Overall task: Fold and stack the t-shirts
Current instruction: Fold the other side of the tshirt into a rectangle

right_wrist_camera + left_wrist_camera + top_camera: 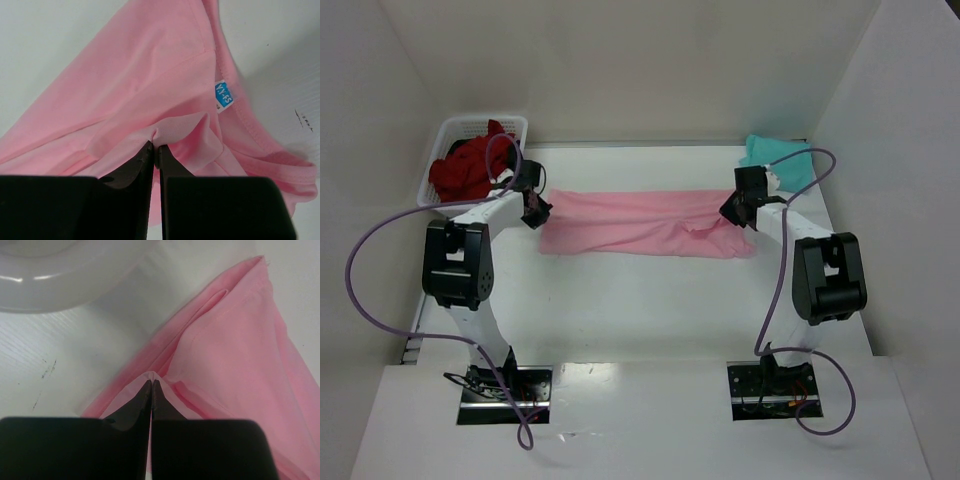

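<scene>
Now, across the middle of the worktop (pixel 640 320): pink t-shirt (pixel 640 222), folded into a long band running left to right and lying flat on the surface. Gripped at both ends.

At the left end, left fingers (pixel 536 213) pressed together on a small pinch of the pink cloth. Seen from the left wrist, only a thin sliver of fabric between the black tips, with layered folded edges running away up and to the right.

At the right end, right fingers (pixel 734 212) likewise closed on a raised tuck of the pink cloth, barely a slit between them. Seen from the right wrist, just beyond the tips, a stitched neckline and a blue-and-white label (pixel 224 95), its print large and white. Some wrinkling in the band near the right end, smoother toward the left.

Far left corner: white lattice basket (pixel 515 127) holding dark red t-shirts (pixel 465 172) in a crumpled heap, just behind the left fingers and apart from the pink band.

Far right corner: teal t-shirt (pixel 780 157), bunched near the wall, just behind the right fingers. Cannot tell whether touching the pink one.

Both arms stretched forward from the near edge, one at either end of the band.
</scene>
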`<state>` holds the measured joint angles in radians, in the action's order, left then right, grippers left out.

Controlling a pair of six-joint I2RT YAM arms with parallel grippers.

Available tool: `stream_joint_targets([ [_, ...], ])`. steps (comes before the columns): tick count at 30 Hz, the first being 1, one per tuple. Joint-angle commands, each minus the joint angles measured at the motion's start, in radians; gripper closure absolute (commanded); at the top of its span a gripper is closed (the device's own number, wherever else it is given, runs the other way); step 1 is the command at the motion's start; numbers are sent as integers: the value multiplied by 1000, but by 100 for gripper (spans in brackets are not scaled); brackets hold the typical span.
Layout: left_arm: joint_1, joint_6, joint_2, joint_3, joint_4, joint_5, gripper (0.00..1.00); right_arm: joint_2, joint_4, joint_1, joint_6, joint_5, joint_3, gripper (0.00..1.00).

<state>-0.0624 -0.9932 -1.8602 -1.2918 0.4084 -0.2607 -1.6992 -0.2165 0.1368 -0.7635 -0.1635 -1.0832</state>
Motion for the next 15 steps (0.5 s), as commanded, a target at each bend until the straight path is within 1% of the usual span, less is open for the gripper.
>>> stream_joint_targets([
  [1, 18, 28, -19, -44, -31, -37, 100, -28, 54, -13, 18, -31, -37, 87],
  [2, 18, 42, -29, -44, -43, -37, 99, -28, 63, -13, 18, -31, -37, 85],
  [3, 27, 42, -30, -56, -43, -37, 94, -40, 63, -13, 27, -31, -46, 84],
  [4, 27, 42, -30, -65, -43, -37, 94, -49, 63, -13, 36, -31, -55, 84],
  [6, 27, 53, -40, -66, -55, -37, 91, -50, 63, -13, 36, -31, -55, 83],
  [7, 27, 68, -40, -76, -56, -25, 88, -60, 63, -13, 45, -31, -64, 83],
  [8, 27, 68, -40, -76, -66, -25, 83, -60, 72, -13, 46, -31, -64, 82],
  [9, 27, 84, -48, -86, -74, -25, 77, -60, 83, -13, 55, -31, -64, 78],
  [11, 27, 94, -50, -98, -76, -6, 73, -60, 97, -13, 69, -31, -64, 74],
  [12, 27, 96, -50, -98, -83, 3, 66, -67, 97, -13, 76, -31, -64, 72],
  [13, 27, 103, -50, -98, -85, 17, 62, -69, 105, -13, 85, -31, -64, 65],
  [15, 27, 110, -50, -98, -95, 39, 55, -69, 108, -13, 92, -24, -80, 54],
])
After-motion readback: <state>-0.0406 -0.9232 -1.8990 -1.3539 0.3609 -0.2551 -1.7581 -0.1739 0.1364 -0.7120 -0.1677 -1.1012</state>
